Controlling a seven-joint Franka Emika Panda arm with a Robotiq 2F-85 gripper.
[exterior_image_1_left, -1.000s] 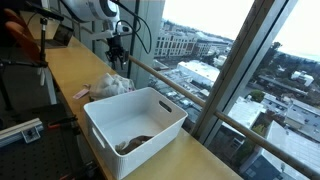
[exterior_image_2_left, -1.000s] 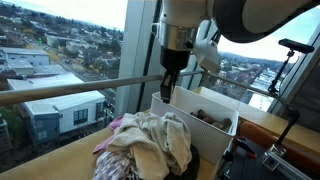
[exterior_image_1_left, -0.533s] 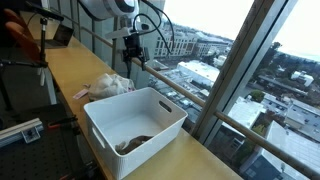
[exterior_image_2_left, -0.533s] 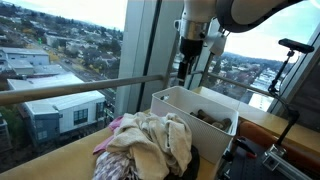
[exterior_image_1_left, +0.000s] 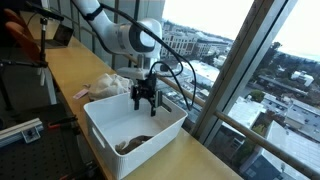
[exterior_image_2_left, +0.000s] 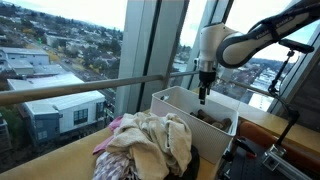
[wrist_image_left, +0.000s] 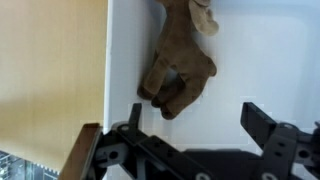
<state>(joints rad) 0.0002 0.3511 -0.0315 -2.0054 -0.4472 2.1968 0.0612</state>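
The gripper (exterior_image_1_left: 145, 98) hangs over the white bin (exterior_image_1_left: 105, 140), jaws wide apart and empty. The brown stuffed toy (wrist_image_left: 180, 75) lies inside, close against a bin wall. A descent there could catch a finger on the rim.

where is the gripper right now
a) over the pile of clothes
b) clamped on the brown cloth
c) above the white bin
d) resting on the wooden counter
c: the gripper hangs over the white bin, jaws open and empty, with the brown cloth lying on the bin's floor below it.
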